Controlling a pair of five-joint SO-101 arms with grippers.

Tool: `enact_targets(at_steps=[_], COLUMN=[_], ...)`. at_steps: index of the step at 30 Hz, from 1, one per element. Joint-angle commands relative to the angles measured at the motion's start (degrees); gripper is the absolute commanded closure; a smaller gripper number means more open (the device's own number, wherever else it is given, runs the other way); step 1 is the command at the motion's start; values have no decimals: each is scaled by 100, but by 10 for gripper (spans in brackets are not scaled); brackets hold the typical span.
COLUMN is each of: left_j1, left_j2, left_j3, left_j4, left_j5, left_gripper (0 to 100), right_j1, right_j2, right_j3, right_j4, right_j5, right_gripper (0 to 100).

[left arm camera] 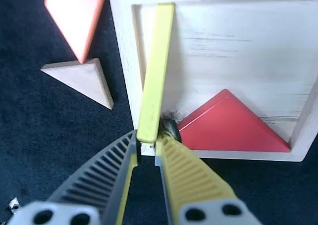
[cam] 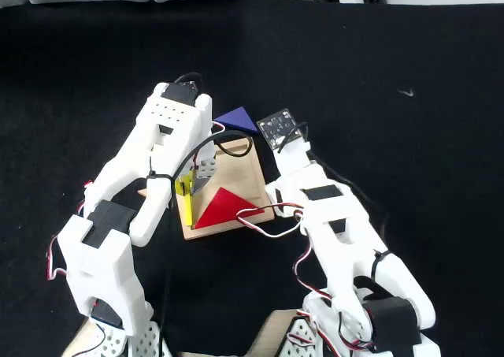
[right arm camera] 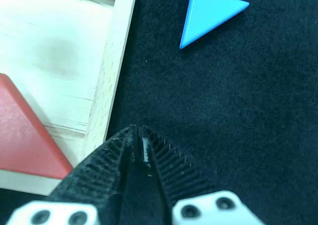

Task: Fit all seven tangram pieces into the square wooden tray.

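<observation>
i see my left gripper [left arm camera: 147, 138] pinching the yellow piece [left arm camera: 156, 66] on edge against the tray [left arm camera: 122, 61] wall; my right gripper [right arm camera: 140, 131] sits pressed together just outside it.

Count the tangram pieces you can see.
5. Red triangle flat in the tray; yellow piece on edge along its wall, gripped by the left gripper; blue triangle, orange piece and plain wooden triangle on the cloth outside. Others may be hidden.
</observation>
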Motion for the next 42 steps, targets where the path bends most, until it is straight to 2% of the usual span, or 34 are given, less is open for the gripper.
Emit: enact_targets(at_steps=[1, 3, 7, 11, 24, 28, 31, 38, 42], left_j1=[-136, -163, -136, -22, 699, 1024, 1042, 725, 901], left_j2=[-44, -53, -53, -105, -53, 185, 554, 1152, 1284], left_j3=[-110, -92, -84, -154, -1622, -1789, -1868, -1930, -1938], left_j4=[0, 9, 9, -35, -44, -589, -747, -466, -360], left_j5=[44, 44, 70, 70, 26, -220, -422, -501, -976], left_gripper=[964, 913, 752, 766, 765, 768, 770, 770, 770], right_j1=[105, 105, 105, 105, 97, 123, 220, 484, 624], right_j2=[13, 13, 22, 22, 22, 22, 13, -171, -593], right_j3=[-347, -347, -347, -347, -347, -347, -338, -365, -136], right_j4=[-114, -114, -114, -114, -114, -114, -114, -79, -114], right_j5=[18, 18, 18, 18, 18, 18, 18, -18, -26], right_gripper=[987, 987, 987, 987, 987, 987, 987, 988, 988])
